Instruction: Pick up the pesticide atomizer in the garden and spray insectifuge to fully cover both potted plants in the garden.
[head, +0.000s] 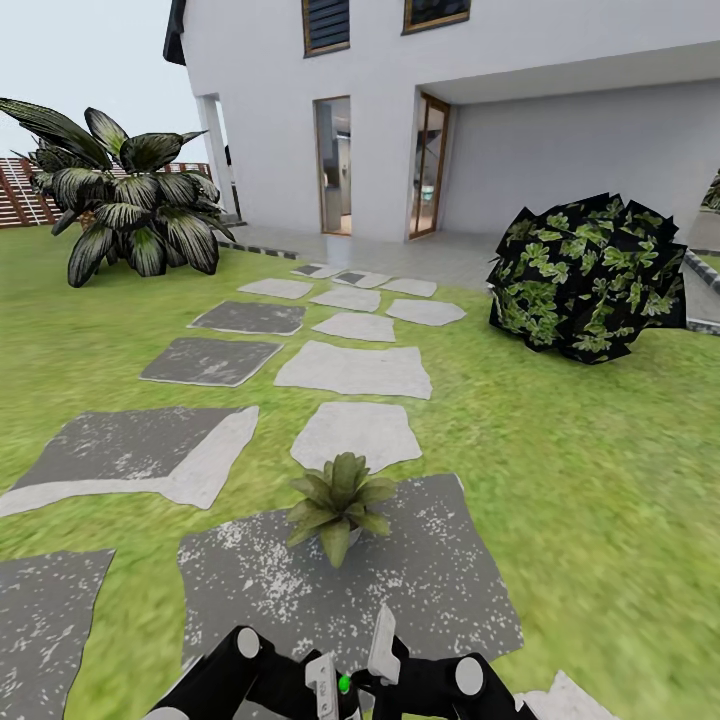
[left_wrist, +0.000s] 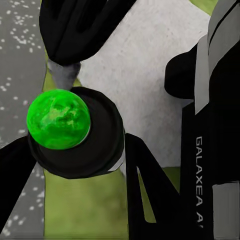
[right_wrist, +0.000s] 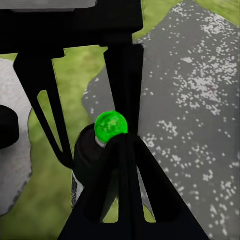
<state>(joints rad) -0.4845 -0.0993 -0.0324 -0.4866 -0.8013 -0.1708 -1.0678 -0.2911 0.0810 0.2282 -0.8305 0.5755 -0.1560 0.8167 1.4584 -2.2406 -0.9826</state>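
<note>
Lawn (head: 560, 480) with stepping stones (head: 352, 368) fronts the white house (head: 560, 110); left end effector (right_wrist: 120, 150) grasps the atomizer (right_wrist: 92, 155).

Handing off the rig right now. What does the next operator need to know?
Grippers: left gripper and right gripper are close together, low in front of the trunk. The pesticide atomizer, green ball on top, sits between them, off the ground. The left gripper clamps it.
Things: one potted plant stands just ahead on a dark speckled stepping stone.
Done: atomizer picked up, robot faces this plant.
Left: spray it fully, though no spray or coating is visible, so treat it as uncovered. Then find and cover the second plant.
</note>
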